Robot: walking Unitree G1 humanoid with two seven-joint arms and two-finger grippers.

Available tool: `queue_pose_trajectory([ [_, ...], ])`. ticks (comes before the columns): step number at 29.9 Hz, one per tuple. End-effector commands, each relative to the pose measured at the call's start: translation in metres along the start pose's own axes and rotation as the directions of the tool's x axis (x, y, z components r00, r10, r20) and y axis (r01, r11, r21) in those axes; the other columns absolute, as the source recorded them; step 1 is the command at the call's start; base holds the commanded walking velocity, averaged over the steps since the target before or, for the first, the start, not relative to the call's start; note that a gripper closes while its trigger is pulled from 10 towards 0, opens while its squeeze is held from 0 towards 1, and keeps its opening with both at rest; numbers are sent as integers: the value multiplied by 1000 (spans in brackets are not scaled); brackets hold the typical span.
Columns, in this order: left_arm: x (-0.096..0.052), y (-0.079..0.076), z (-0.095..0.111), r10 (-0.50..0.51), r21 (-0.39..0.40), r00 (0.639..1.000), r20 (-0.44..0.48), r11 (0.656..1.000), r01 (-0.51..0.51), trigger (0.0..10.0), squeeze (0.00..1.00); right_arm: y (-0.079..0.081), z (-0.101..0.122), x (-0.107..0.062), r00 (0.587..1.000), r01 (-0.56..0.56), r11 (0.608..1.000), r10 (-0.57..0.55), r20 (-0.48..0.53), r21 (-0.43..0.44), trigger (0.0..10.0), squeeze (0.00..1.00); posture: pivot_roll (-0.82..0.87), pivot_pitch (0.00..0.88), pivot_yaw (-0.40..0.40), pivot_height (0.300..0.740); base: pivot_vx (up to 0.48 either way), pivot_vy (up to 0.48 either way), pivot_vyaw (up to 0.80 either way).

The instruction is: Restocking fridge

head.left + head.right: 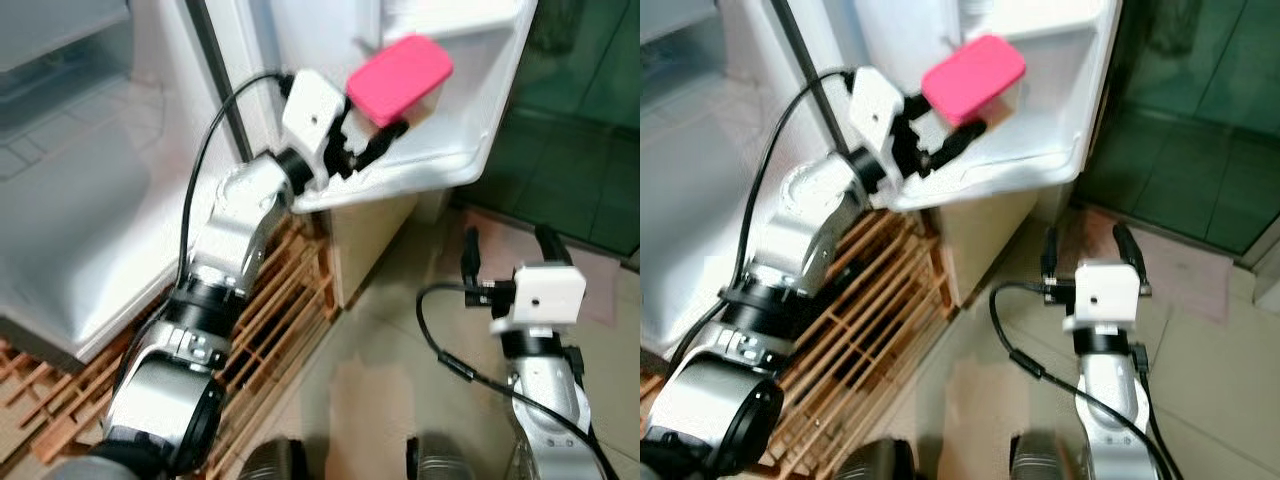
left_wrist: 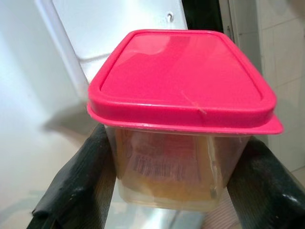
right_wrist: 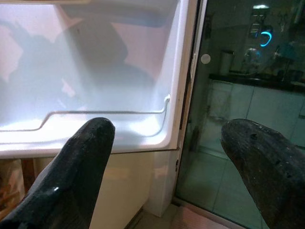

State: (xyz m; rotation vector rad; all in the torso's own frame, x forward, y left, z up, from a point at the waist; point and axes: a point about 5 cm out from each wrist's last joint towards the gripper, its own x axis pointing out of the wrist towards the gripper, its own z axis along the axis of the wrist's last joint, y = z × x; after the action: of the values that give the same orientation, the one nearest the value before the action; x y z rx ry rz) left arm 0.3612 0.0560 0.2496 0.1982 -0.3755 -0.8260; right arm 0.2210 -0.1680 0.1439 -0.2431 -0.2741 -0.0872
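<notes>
Left gripper (image 1: 385,135): reaching up toward the upper centre of the left eye view, its two black fingers (image 2: 78,183) closing on either side of a clear container; the jaws are pressing against its walls, holding it.
Container (image 2: 181,129): a clear plastic tub with a pink lid (image 1: 400,78), something pale orange inside and a printed label on the wall; it is being carried upright, tilting slightly, at the lower shelf of the fridge door (image 1: 440,165).
Placement: the tub is sitting above the white door shelf, near the top centre of the frame; whether its base is touching the shelf floor I cannot tell.
Right gripper (image 1: 508,250): hanging at the lower right of the left eye view, over the tiled floor (image 1: 380,340), fingers spread wide apart and gripping nothing; its wrist view is looking at the door shelf and a dark glass door (image 3: 248,95) beside it.
Progress: one item is arriving at the door shelf, judging by its position; setting it down and letting go are still to come.
Surroundings: a wooden slatted pallet (image 1: 270,320) is lying under the fridge, lower left.
</notes>
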Motion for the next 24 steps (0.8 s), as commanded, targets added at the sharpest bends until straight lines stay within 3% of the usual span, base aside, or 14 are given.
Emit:
queue_pose_trajectory([
  [1, 3, 2, 1, -18, 38, 1000, -6, 999, 18, 10000, 0, 2, 4, -3, 1000, -2, 1000, 2, 2, -2, 10000, 0, -279, 75, 154, 725, 0, 0, 0],
  [17, 4, -5, -30, -76, 17, 991, -107, 997, 79, 10000, 0, 4, 3, -13, 1000, 7, 1000, -7, -26, -8, 10000, 0, -292, 99, 170, 725, 0, 0, 0],
  [24, 1, -4, -34, -79, 6, 991, -111, 997, 80, 10000, 0, 3, 3, -14, 1000, 8, 1000, -9, -28, -13, 10000, 0, -295, 105, 174, 725, 0, 395, 0],
])
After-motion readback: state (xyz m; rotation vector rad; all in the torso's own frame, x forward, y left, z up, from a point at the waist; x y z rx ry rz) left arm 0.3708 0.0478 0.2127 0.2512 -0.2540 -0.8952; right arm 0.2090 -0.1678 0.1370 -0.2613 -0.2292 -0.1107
